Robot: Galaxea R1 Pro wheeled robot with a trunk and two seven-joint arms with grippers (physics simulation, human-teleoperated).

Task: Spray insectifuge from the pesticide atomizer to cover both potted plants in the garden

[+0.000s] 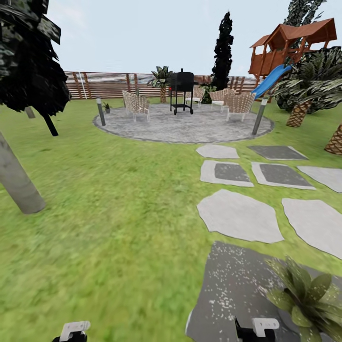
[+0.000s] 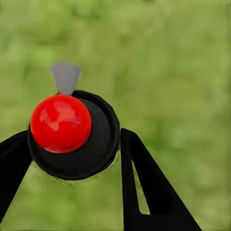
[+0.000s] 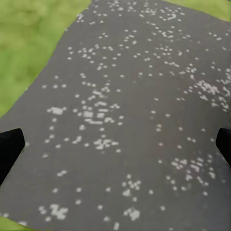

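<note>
My left gripper hangs low over the lawn, its dark fingers closed around a black-collared object with a red ball top; its body is hidden, so I cannot name it. My right gripper hovers over a dark speckled paving stone, jaws wide and holding nothing, only the fingertips in frame. One potted plant sits beside me on that stone, cut off at the edge. Another small plant stands far off at the left edge of the round patio. No writing is legible.
</note>
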